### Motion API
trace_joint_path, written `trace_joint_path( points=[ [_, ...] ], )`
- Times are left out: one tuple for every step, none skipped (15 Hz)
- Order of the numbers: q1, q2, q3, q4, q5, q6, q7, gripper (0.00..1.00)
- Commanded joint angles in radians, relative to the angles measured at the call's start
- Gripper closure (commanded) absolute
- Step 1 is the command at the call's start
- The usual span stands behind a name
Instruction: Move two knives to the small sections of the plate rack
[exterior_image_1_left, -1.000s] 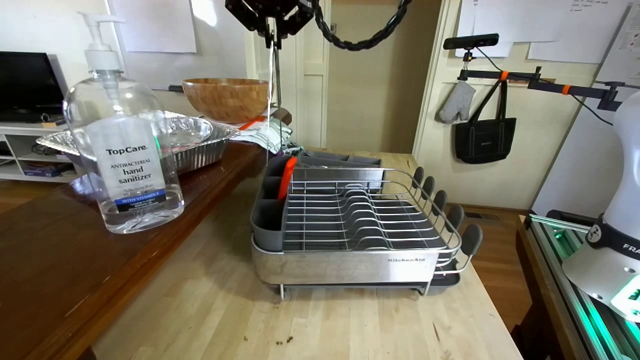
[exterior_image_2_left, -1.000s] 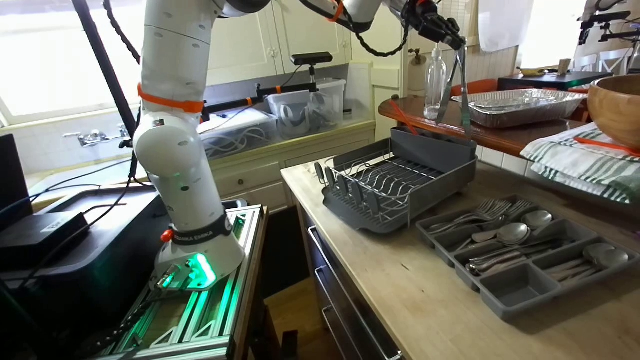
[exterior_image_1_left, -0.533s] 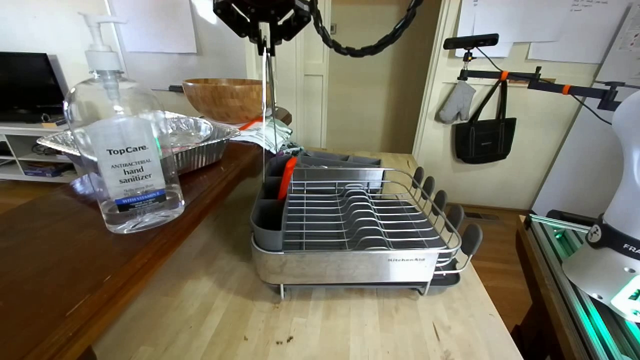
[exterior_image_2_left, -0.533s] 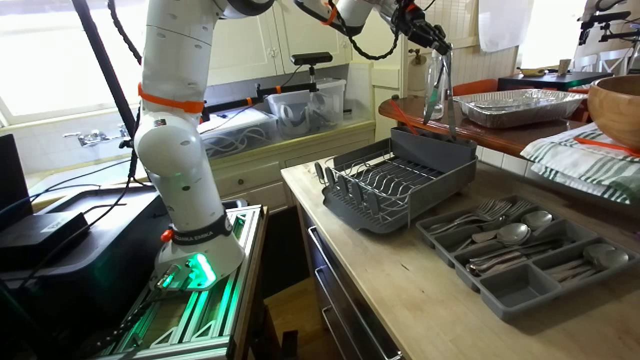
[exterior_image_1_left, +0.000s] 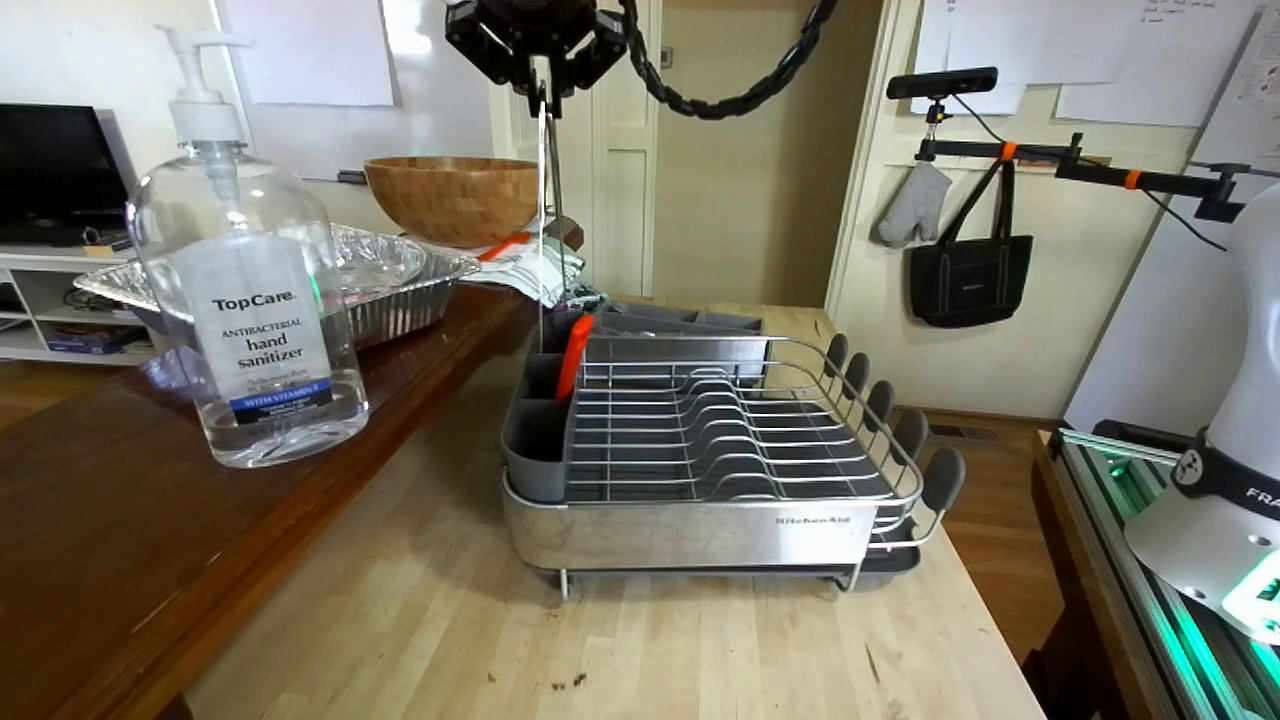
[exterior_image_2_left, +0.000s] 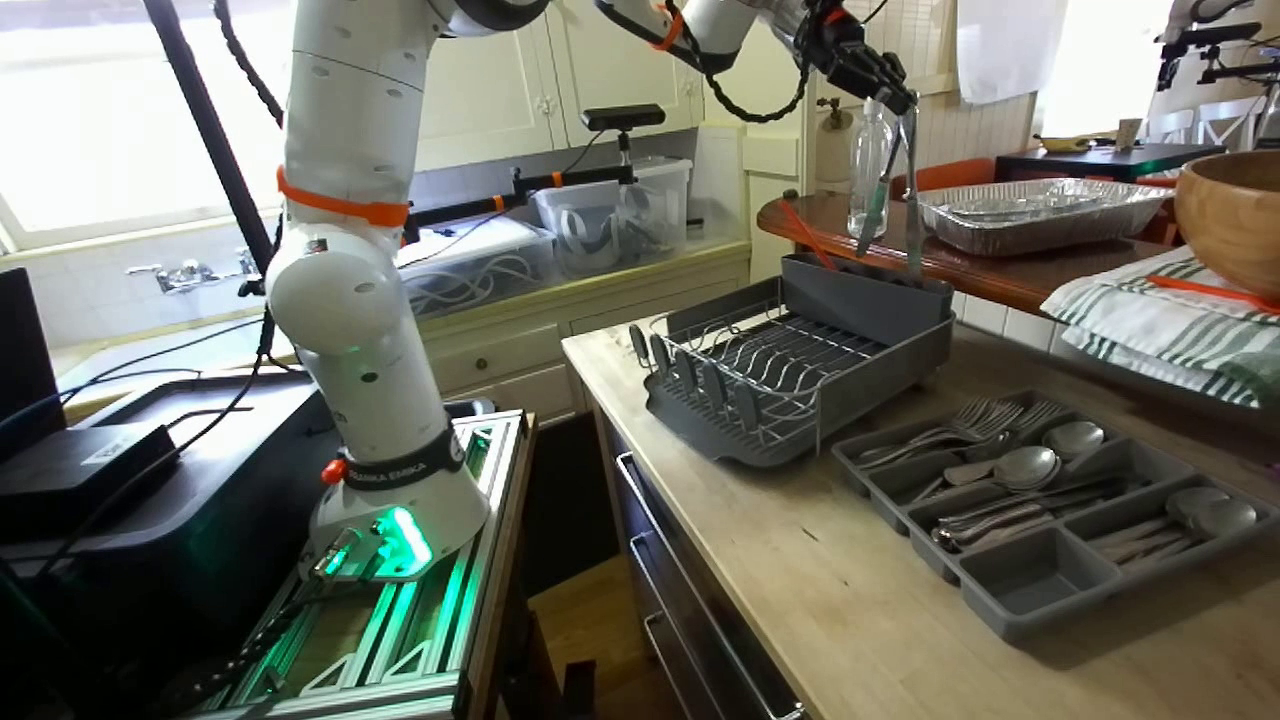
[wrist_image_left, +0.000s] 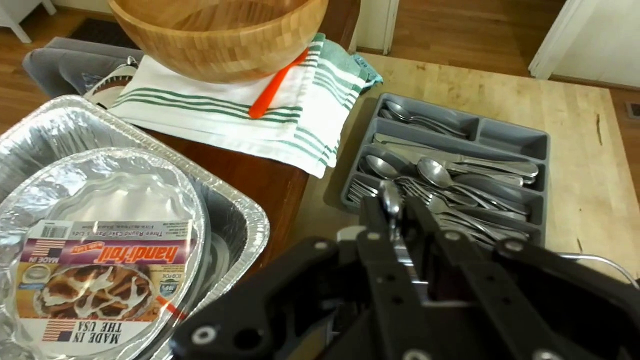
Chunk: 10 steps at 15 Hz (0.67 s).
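My gripper (exterior_image_1_left: 545, 103) is shut on two knives (exterior_image_2_left: 912, 205) near the ends of their handles. It also shows in an exterior view (exterior_image_2_left: 905, 102) and in the wrist view (wrist_image_left: 392, 212), where a shiny handle end sits between its fingers. The knives hang blades down and spread slightly apart. They are above the small sections (exterior_image_1_left: 533, 435) at one end of the silver plate rack (exterior_image_1_left: 685, 535). The lower blade tip overlaps the rear section in the exterior views; whether it is inside, I cannot tell. A red-handled utensil (exterior_image_1_left: 573, 355) stands in a middle section.
A grey cutlery tray (exterior_image_2_left: 1085, 590) with forks, spoons and knives lies beside the rack. On the raised brown counter stand a sanitizer bottle (exterior_image_1_left: 250, 340), a foil tray (wrist_image_left: 235, 200), a wooden bowl (wrist_image_left: 220, 50) and a striped towel (wrist_image_left: 215, 117) with a red utensil.
My gripper has come down a little with both knives, shifted toward the rack's near side, then back slightly. The knives swing a little. The rack and red utensil have not moved.
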Motion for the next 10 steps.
trace_joint_path(
  points=[
    [-0.025,0.021,0.003,0.001,0.017,0.003,-0.054,0.96],
    [-0.031,0.035,0.002,0.006,0.019,0.013,-0.066,0.96],
    [-0.035,0.047,0.003,0.008,0.021,0.022,-0.075,0.96],
    [-0.038,0.059,0.003,0.009,0.024,0.030,-0.080,0.96],
    [-0.042,0.072,0.004,0.014,0.032,0.038,-0.083,0.96],
    [-0.040,0.081,0.004,0.016,0.034,0.036,-0.088,0.59],
    [-0.034,0.082,0.003,0.013,0.027,0.036,-0.082,0.58],
    [-0.027,0.075,0.002,0.008,0.018,0.030,-0.073,0.51],
    [-0.019,0.066,0.000,0.006,0.010,0.016,-0.065,0.45],
    [-0.008,0.045,0.000,-0.006,-0.003,0.005,-0.052,0.36]
  ],
)
